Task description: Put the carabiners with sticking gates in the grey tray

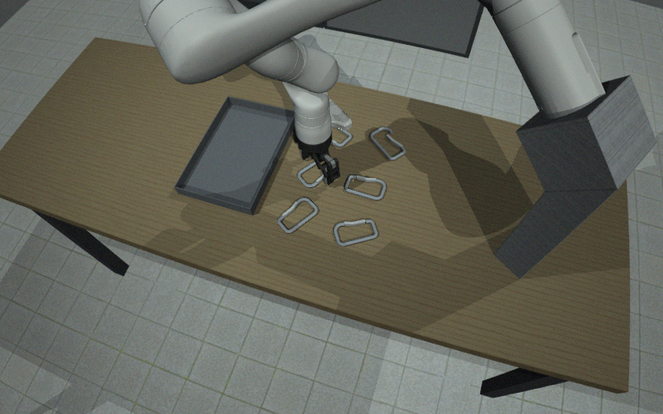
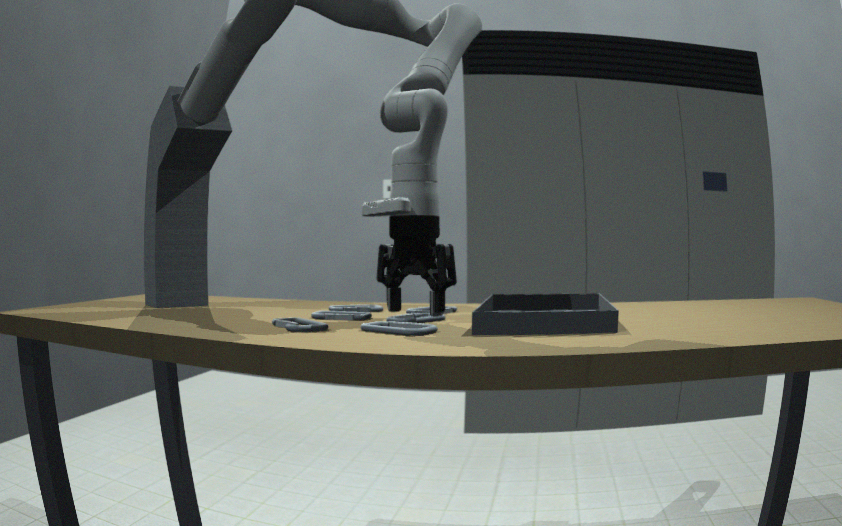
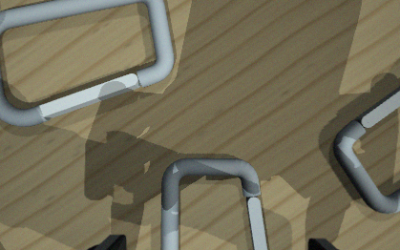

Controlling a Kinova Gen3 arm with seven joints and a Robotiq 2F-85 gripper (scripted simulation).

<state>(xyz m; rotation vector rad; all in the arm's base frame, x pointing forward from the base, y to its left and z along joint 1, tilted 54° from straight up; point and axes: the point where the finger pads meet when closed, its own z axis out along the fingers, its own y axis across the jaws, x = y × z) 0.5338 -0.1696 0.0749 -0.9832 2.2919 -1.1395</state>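
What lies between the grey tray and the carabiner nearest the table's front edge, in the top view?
Another carabiner lies between the grey tray and that carabiner, with bare wood either side of it; the top view shows this.

Tool [image 2: 415, 301] above tabletop [image 2: 542, 365], fingers wide apart, pointing down, nothing between them. Carabiners [image 2: 399, 328] lie flat under and left of it in the view. Tray [image 2: 544, 322] sits just right of them, inside mostly hidden by its wall. Cabinet [image 2: 522, 196] stands behind.

Wooden table [image 1: 133, 128] [image 2: 705, 326] — six metal carabiners [image 1: 356, 232] [image 2: 399, 328] [image 3: 75, 102], grey tray [image 1: 236, 154] [image 2: 544, 322], angular arm mount [image 1: 555, 226] [image 2: 179, 261].
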